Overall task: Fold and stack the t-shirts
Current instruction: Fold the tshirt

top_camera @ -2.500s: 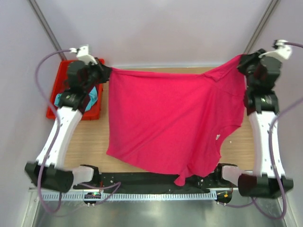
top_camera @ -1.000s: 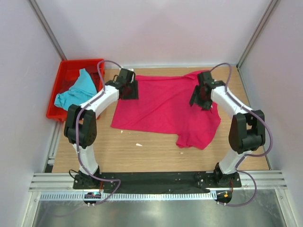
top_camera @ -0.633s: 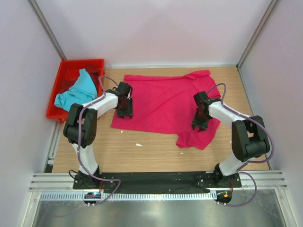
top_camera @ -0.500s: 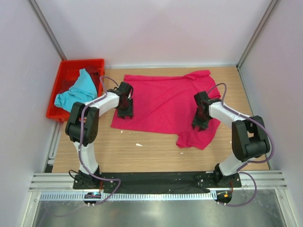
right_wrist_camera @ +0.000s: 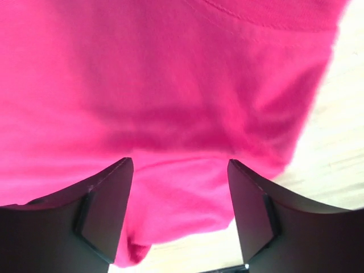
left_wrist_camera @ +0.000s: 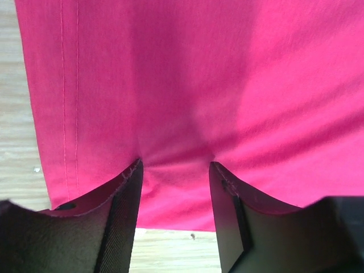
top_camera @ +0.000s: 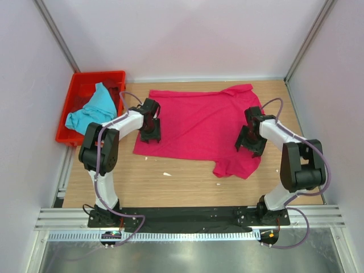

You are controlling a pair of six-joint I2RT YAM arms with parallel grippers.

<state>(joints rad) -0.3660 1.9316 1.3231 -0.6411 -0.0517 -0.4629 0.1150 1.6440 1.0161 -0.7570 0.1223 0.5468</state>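
A magenta-pink t-shirt (top_camera: 196,125) lies spread flat on the wooden table (top_camera: 182,185). The turquoise t-shirt (top_camera: 91,108) is crumpled in the red crate. Over the pink shirt's left edge, near its front corner, my left gripper (top_camera: 151,135) stands open. In the left wrist view its fingertips (left_wrist_camera: 136,170) press the shirt (left_wrist_camera: 187,85), which puckers slightly between them. My right gripper (top_camera: 248,145) is open over the shirt's right side near the sleeve. In the right wrist view its jaws stand wide above the cloth (right_wrist_camera: 170,85) with nothing gripped.
The red crate (top_camera: 94,74) stands at the table's far left corner. Grey walls close in the back and both sides. Bare wood (top_camera: 170,182) runs between the shirt's front edge and the arm bases. A small white scrap (top_camera: 166,174) lies on it.
The shirt, earlier held up stretched between both grippers, now lies on the table. In the last half second the right gripper opened wider and shifted right. The left gripper stayed put.
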